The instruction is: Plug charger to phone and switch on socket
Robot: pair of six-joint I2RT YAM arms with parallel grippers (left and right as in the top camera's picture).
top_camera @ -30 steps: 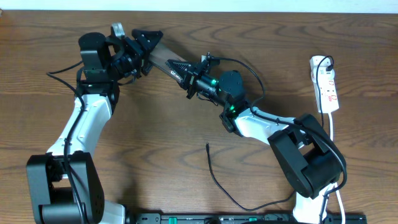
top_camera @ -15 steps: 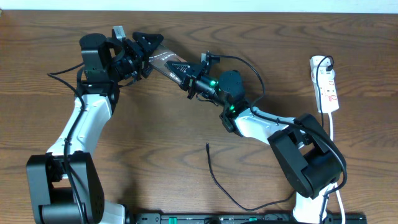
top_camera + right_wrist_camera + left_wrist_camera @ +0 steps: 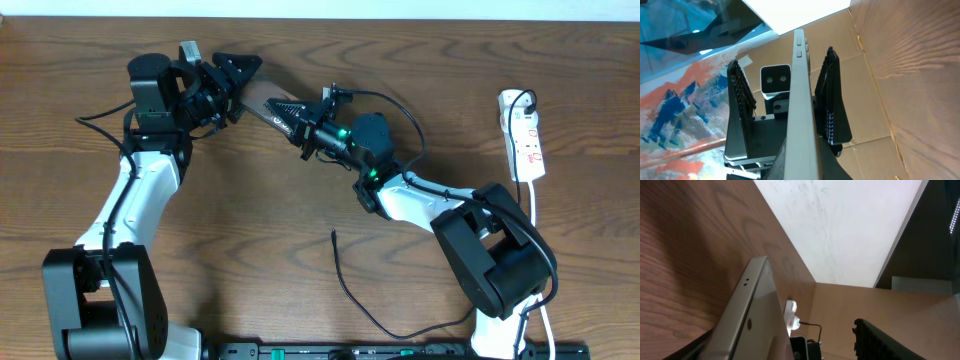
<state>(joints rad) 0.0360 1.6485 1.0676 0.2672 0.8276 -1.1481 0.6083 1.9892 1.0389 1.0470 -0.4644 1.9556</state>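
"Where's the phone (image 3: 262, 97)?"

"At the far side of the table (image 3: 250, 220), tilted on edge between the two arms. The right gripper (image 3: 287, 112) is clamped tight on one end."

"And the left gripper (image 3: 238, 84)?"

"Its jaws are wide and straddle the other end. The right wrist view shows a clear gap beside the phone's edge (image 3: 801, 110)."

"The charger (image 3: 345, 280)?"

"Loose on the table, its tip well apart from the phone. The socket (image 3: 527, 135) lies near the right edge."
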